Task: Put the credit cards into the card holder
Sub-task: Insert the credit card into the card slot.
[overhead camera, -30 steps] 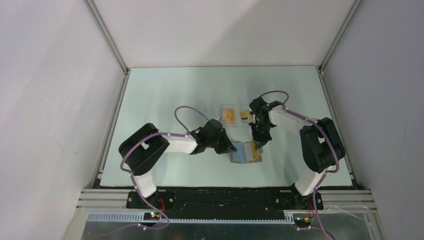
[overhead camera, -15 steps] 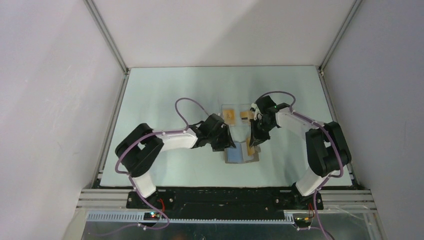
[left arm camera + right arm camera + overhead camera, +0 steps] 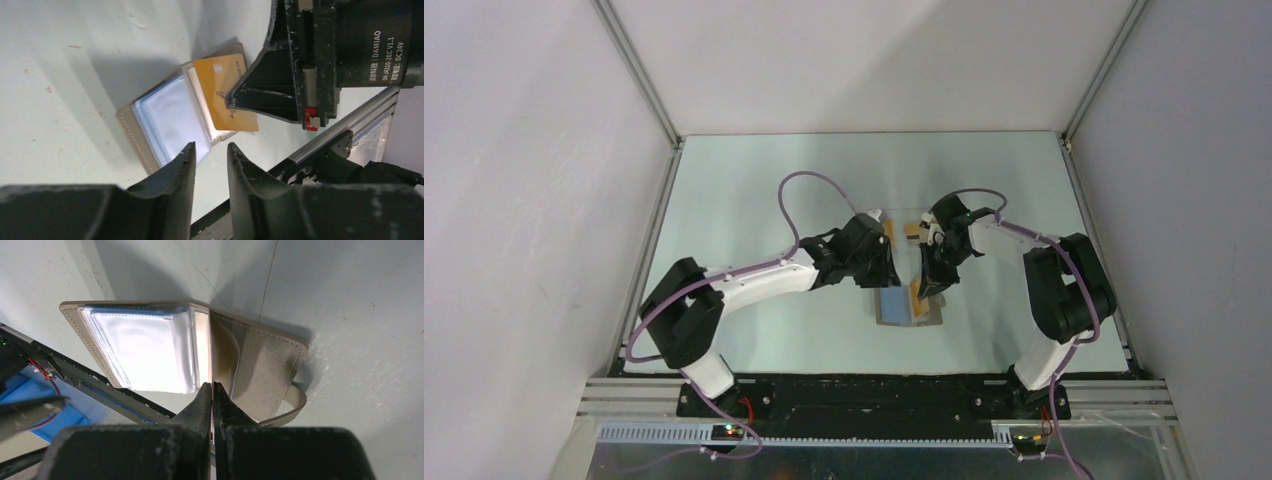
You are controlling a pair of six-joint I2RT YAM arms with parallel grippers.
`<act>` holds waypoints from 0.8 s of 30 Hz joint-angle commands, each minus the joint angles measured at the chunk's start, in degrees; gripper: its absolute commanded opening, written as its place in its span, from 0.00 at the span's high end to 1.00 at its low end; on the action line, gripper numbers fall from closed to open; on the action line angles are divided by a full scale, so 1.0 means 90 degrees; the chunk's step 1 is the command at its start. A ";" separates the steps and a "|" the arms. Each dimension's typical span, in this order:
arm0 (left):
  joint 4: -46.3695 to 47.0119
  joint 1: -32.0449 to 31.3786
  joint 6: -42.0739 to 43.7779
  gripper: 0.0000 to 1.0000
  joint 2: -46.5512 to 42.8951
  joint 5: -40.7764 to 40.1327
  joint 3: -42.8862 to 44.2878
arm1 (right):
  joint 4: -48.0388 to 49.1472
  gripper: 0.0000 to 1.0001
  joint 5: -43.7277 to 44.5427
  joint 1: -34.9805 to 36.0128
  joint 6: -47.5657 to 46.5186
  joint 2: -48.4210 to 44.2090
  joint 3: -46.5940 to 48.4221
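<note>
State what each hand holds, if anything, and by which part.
The right hand pinches an orange credit card by one edge; the left hand holds nothing.

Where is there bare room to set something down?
Bare table runs along the back wall and left of the left arm; a narrower strip lies between the card holder and the arm bases. Crowded in the middle: the left gripper and the right gripper, holding a credit card, meet over the holder.

Overhead and 2 wrist cameras share card holder (image 3: 265, 365).
</note>
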 commanded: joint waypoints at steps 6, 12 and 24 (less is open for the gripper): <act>-0.0130 -0.0178 0.0034 0.89 0.0732 0.0065 0.0092 | 0.0137 1.00 -0.0138 0.0019 0.0021 -0.0017 -0.0019; -0.0411 -0.0155 -0.0228 0.99 0.0943 -0.0207 -0.0141 | 0.0231 1.00 -0.0420 0.0012 -0.0176 -0.0027 -0.0040; -0.0928 -0.0096 -0.0299 1.00 0.1239 -0.0479 -0.0048 | 0.0015 1.00 -0.0964 -0.0022 -0.0578 0.0232 -0.0104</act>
